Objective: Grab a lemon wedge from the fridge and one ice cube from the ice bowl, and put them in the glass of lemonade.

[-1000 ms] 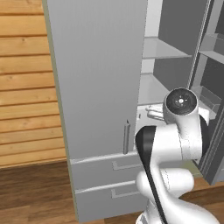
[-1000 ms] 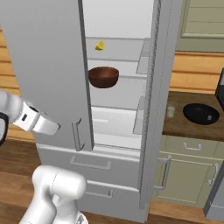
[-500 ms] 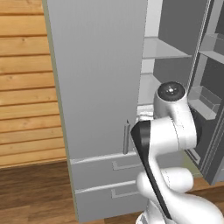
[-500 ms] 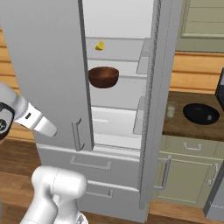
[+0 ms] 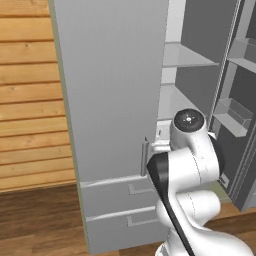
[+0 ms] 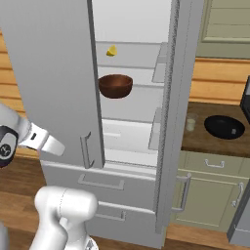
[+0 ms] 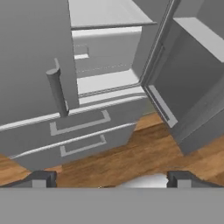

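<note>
White arm folds low before the tall grey two-door fridge (image 7: 87,109); gripper (image 7: 109,179) fingers spread wide, empty, the fridge's drawers beyond them.

Arm (image 5: 187,165) swung left, closer to fridge (image 5: 120,90) closed door; forearm dropped lower.

I saw the fridge (image 6: 53,73) was matt grey (metal-like), the floor (image 7: 131,153) glossy wood, the bowl (image 6: 115,85) smooth brown.
</note>
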